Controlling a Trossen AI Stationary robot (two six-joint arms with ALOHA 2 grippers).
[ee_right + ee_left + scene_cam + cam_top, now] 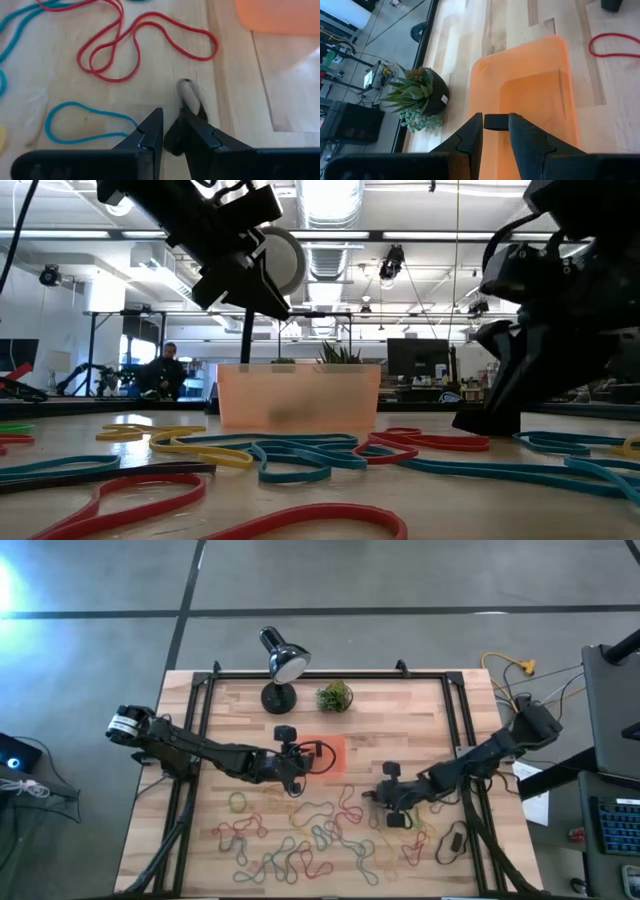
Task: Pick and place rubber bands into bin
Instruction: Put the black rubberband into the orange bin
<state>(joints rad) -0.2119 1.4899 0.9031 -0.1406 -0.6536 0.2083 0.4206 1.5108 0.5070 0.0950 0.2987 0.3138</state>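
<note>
The orange-red bin [337,756] sits mid-table; in the low view it [298,395] stands behind the bands. Many coloured rubber bands [310,840] lie loose across the near half of the table [290,455]. My left gripper [495,120] hovers over the bin [535,75], slightly open. My right gripper [170,117] is down on the table just right of the bin's near corner [280,15], its fingers nearly together around a greyish rubber band [187,92]. A red band [135,45] and a blue band [85,122] lie beside it. My left gripper has a small gap between its two fingertips, held clear above the bin floor; from above the arm's cable shows as a loop over the bin. My right gripper pinches one end of the greyish band [192,107] between its fingertips, slanting down onto the wood from the table's right. The band's free end [185,87] lies on the table.
A black desk lamp [280,665] and a small potted plant [334,696] stand toward the far edge behind the bin; the plant [417,100] is close beside it. A black frame borders the table [200,720]. A black object [452,840] lies near the right front.
</note>
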